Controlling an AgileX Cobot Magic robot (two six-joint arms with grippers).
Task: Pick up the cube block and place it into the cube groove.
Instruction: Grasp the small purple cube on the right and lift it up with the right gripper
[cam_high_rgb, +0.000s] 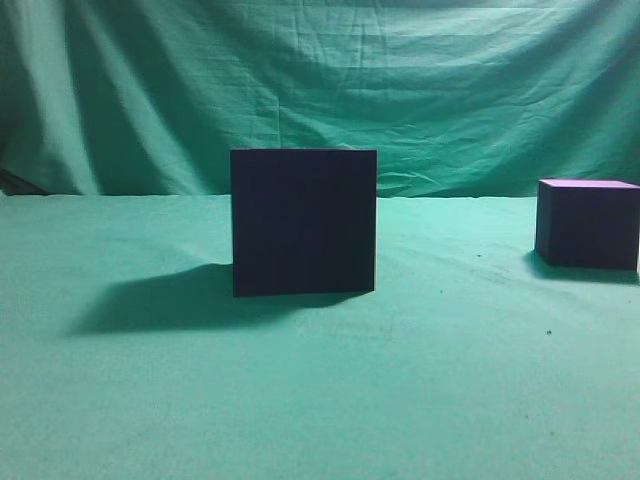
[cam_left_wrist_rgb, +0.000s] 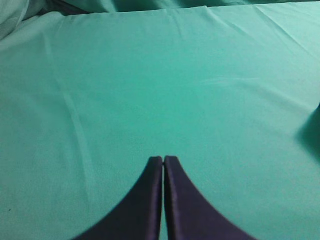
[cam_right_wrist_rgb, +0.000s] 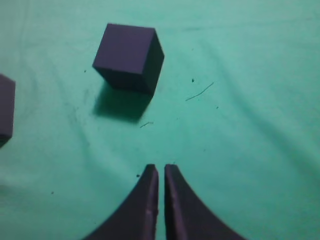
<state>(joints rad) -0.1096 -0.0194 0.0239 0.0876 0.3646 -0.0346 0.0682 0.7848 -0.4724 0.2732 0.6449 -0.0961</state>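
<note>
Left pincer (cam_left_wrist_rgb: 163, 159) closed, right pincer (cam_right_wrist_rgb: 161, 168) closed, both empty

No readable text, labels, brands or numbers in any view. cube groove (cam_high_rgb: 303, 222) has plain dark faces, cube block (cam_high_rgb: 587, 223) is unmarked too, including in the right wrist view (cam_right_wrist_rgb: 129, 57). Green cloth on the desk (cam_high_rgb: 300, 400) carries no print.

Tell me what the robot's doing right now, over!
Left gripper shut, empty. Right gripper shut, empty, above the cloth short of the cube block. Cube groove stands apart. Nothing between them.
</note>
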